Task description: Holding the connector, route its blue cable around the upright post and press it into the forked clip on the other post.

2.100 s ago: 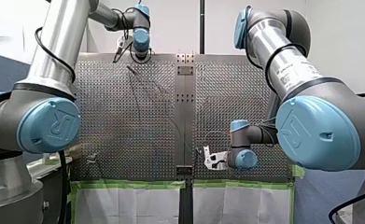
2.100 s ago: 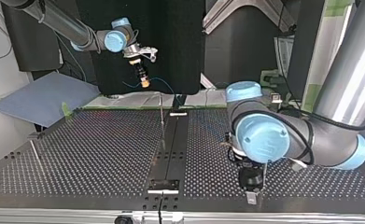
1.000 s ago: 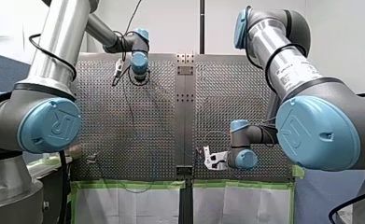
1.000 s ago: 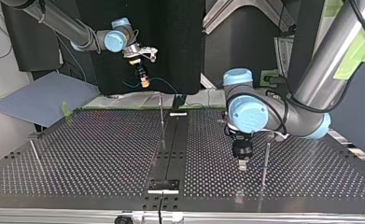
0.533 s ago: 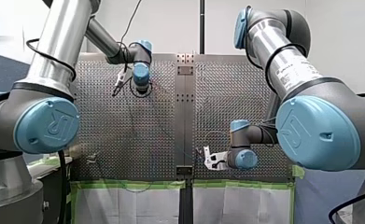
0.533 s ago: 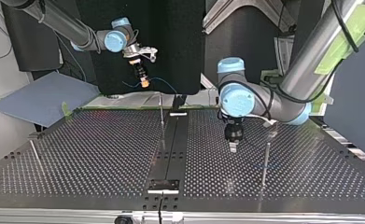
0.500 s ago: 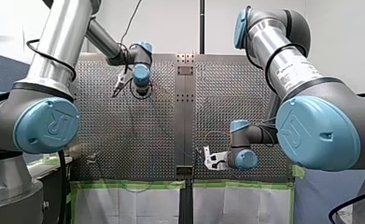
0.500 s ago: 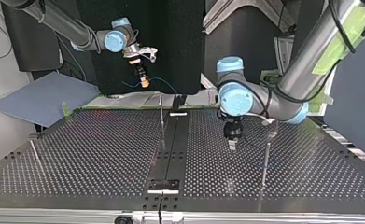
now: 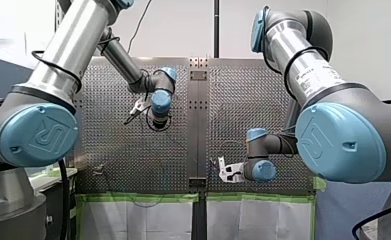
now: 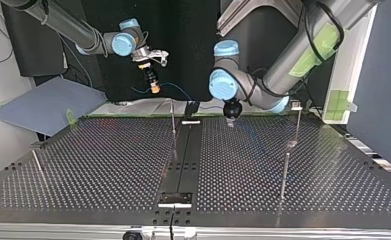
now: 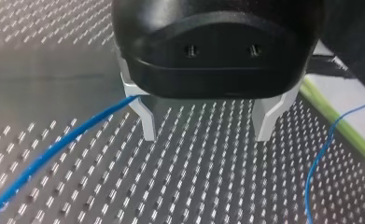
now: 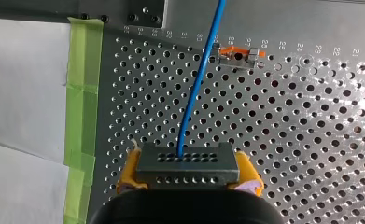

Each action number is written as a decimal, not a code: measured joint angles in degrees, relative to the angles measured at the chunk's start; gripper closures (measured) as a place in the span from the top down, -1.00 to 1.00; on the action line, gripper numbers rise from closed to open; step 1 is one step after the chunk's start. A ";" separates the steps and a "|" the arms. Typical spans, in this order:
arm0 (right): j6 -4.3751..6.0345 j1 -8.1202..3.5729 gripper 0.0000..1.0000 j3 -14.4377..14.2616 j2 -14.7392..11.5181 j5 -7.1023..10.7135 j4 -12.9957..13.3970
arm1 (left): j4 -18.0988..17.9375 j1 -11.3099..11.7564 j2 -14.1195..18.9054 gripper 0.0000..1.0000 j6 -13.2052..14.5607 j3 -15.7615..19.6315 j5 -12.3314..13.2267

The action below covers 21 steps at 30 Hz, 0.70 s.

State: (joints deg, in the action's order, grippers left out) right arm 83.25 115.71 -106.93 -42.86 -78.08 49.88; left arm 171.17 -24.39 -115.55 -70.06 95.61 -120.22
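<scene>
At front view's 5 o'clock: right gripper (image 12: 187,163) clenched on connector (image 12: 188,173) between yellow pads (image 12: 126,172), blue cable (image 12: 196,84) running off it. Left gripper (image 11: 207,125) over table (image 10: 108,165) middle, fingers (image 11: 147,122) spread, empty, cable beside 1 finger. Judged: wrapping post (image 10: 283,174), pressing into clip (not made out) both left.

A blue cable (image 12: 196,88) runs from a dark grey connector (image 12: 188,168), its face dotted with two rows of small holes, set between the yellow pads (image 12: 129,170) of my right gripper (image 12: 188,174). Below lies the silver surface (image 12: 311,121), perforated in a regular grid and edged by a strip of green tape (image 12: 80,93) beside white sheets (image 12: 21,93). A small metal fitting (image 12: 237,56) shows orange tips. My left gripper (image 11: 208,135) is black-bodied with pale grey jaws. My left arm (image 9: 73,50) and my right arm (image 9: 303,65) are silver with light blue joint caps (image 9: 38,135).
</scene>
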 joint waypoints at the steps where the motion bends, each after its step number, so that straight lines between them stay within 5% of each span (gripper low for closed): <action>1: 0.00 0.00 -1.00 0.00 0.00 -0.01 -0.01 | -0.46 -0.39 -0.11 1.00 -0.01 0.43 -0.07; 13: -0.18 0.00 -1.00 -0.01 0.00 0.51 0.06 | -3.03 -3.00 -3.05 1.00 -0.40 1.30 -0.69; 21: -1.15 0.18 -1.00 0.00 0.00 3.76 0.15 | -6.19 -4.13 -6.68 1.00 -1.13 1.31 -0.96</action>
State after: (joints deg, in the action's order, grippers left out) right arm 82.10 115.89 -106.93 -42.86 -74.32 50.03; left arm 164.98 -28.52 -122.23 -71.19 96.92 -121.18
